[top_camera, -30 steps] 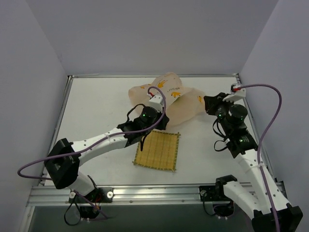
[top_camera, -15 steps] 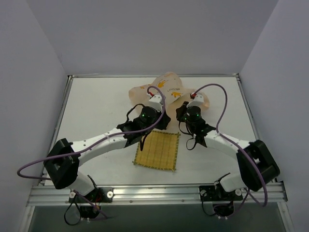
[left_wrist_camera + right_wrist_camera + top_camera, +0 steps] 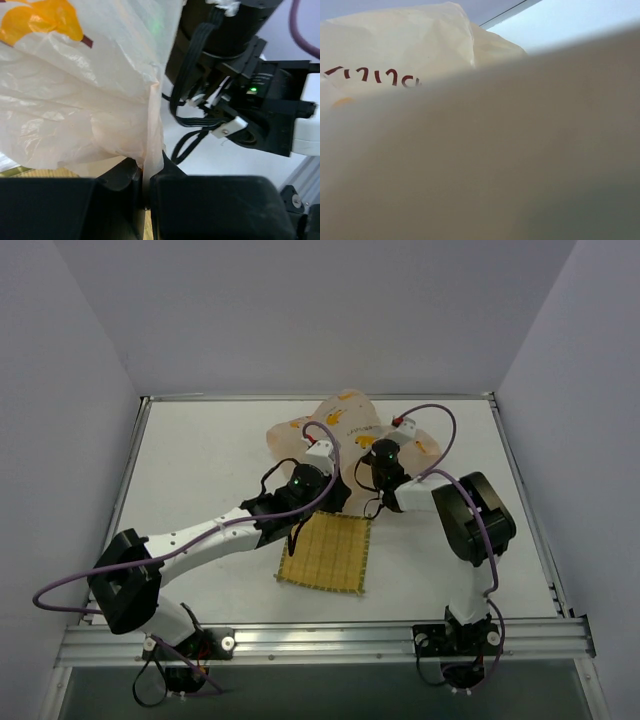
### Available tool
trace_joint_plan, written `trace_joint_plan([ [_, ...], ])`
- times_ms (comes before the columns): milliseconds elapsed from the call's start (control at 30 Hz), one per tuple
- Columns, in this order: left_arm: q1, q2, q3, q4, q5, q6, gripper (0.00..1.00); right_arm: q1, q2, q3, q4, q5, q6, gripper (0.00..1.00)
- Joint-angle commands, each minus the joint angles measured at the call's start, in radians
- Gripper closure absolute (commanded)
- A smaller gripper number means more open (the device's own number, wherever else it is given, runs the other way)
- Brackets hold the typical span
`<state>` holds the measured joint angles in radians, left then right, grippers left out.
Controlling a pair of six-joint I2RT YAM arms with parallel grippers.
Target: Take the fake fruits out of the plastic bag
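The plastic bag (image 3: 345, 425) lies crumpled at the back middle of the table, pale peach with orange-yellow prints. My left gripper (image 3: 322, 443) is at its near edge and is shut on a fold of the bag (image 3: 75, 100); the plastic is pinched between the black fingers (image 3: 200, 200) of the left gripper (image 3: 146, 172). My right gripper (image 3: 362, 462) is pressed against the bag's near right side. The right wrist view is filled by blurred bag plastic (image 3: 395, 50), so its fingers do not show. The fake fruits are hidden; none shows in any view.
A square yellow woven mat (image 3: 327, 552) lies just in front of the bag, under the left wrist. The right arm's wrist and cables (image 3: 240, 75) are close to the left gripper. The right arm's elbow (image 3: 470, 515) is folded at the mat's right.
The right arm has swung from the table's right side leftward to the bag, folding its elbow. The left gripper has stayed at the bag's edge.
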<state>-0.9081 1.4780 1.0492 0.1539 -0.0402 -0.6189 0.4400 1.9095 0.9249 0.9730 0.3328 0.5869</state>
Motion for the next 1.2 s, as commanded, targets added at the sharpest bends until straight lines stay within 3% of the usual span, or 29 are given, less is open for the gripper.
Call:
trace_joint_plan([
  [0, -0.002, -0.057, -0.001, -0.06, -0.108, 0.033, 0.98, 0.012, -0.085, -0.018, 0.092, -0.001, -0.008, 0.53],
  [100, -0.002, -0.12, -0.02, -0.094, -0.18, 0.064, 0.98, 0.002, -0.154, -0.06, 0.052, -0.027, -0.018, 0.38],
  [167, -0.002, -0.136, -0.035, -0.105, -0.182, 0.064, 0.98, -0.029, -0.147, 0.021, -0.073, -0.081, -0.024, 0.29],
  [367, -0.005, -0.128, -0.06, -0.059, -0.066, 0.018, 0.98, -0.038, 0.051, 0.212, -0.183, -0.14, -0.055, 0.19],
  [633, 0.005, -0.081, -0.061, -0.056, -0.075, 0.03, 0.98, -0.049, 0.264, 0.475, -0.285, -0.118, -0.065, 0.03],
  [767, 0.011, -0.045, -0.057, -0.011, -0.06, 0.021, 0.98, -0.044, 0.39, 0.601, -0.339, -0.121, -0.101, 0.02],
  [900, 0.026, -0.006, -0.035, -0.007, -0.047, 0.025, 0.98, -0.044, 0.421, 0.615, -0.298, -0.127, -0.111, 0.14],
  [933, 0.032, -0.001, -0.032, -0.005, -0.047, 0.027, 0.98, -0.044, 0.421, 0.612, -0.277, -0.15, -0.117, 0.29],
  [1000, 0.055, 0.008, -0.029, 0.004, -0.038, 0.022, 0.98, -0.043, 0.395, 0.592, -0.266, -0.178, -0.127, 0.42],
  [1033, 0.064, 0.01, -0.029, 0.009, -0.035, 0.019, 0.98, -0.044, 0.376, 0.576, -0.249, -0.192, -0.134, 0.56],
  [1167, 0.135, 0.022, -0.023, 0.09, 0.04, -0.05, 0.98, -0.043, 0.203, 0.453, -0.226, -0.283, -0.156, 0.61],
])
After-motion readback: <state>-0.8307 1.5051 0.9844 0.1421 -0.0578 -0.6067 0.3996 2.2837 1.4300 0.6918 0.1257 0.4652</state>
